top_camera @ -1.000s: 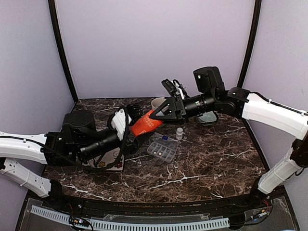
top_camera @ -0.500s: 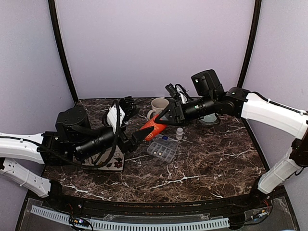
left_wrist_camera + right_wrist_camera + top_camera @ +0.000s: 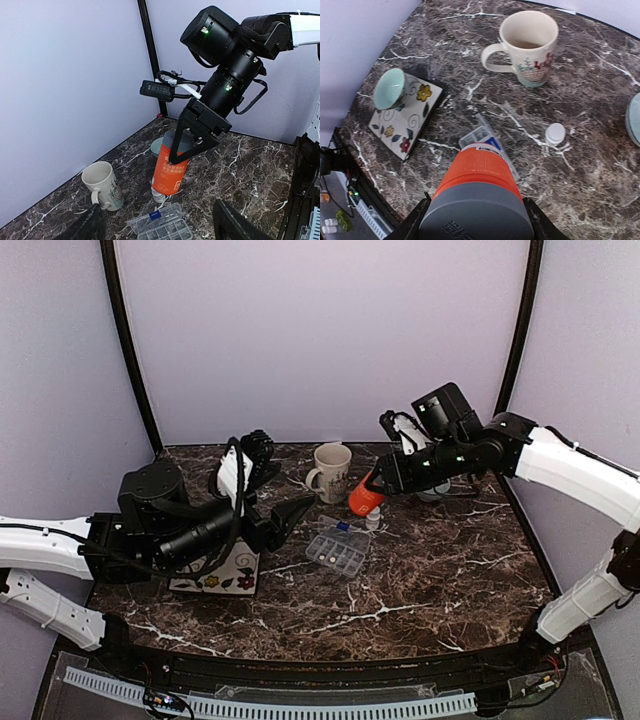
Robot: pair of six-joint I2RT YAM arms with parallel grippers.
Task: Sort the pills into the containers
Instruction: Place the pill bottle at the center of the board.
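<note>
The containers are the compartments of a clear flat organiser box (image 3: 337, 551), lying lid-open on the marble table (image 3: 440, 580). It also shows in the left wrist view (image 3: 161, 227). A few white specks in it may be pills. My right gripper (image 3: 380, 483) is shut on an orange bottle (image 3: 364, 496) with a grey cap (image 3: 475, 215). It hangs tilted above the table, just behind the box (image 3: 479, 136). My left gripper (image 3: 290, 515) stands open and empty left of the box, fingers wide apart (image 3: 156, 206).
A small white-capped bottle (image 3: 373, 517) stands under the orange one. A cream mug (image 3: 331, 470) is at the back. A pale green bowl (image 3: 390, 89) rests on a floral tile (image 3: 215, 575) under my left arm. Another green dish (image 3: 159, 146) sits at the back right.
The orange bottle has left the spot between both grippers and swung right and back with my right arm, turning more upright. My left jaws have spread wider and hold nothing.
</note>
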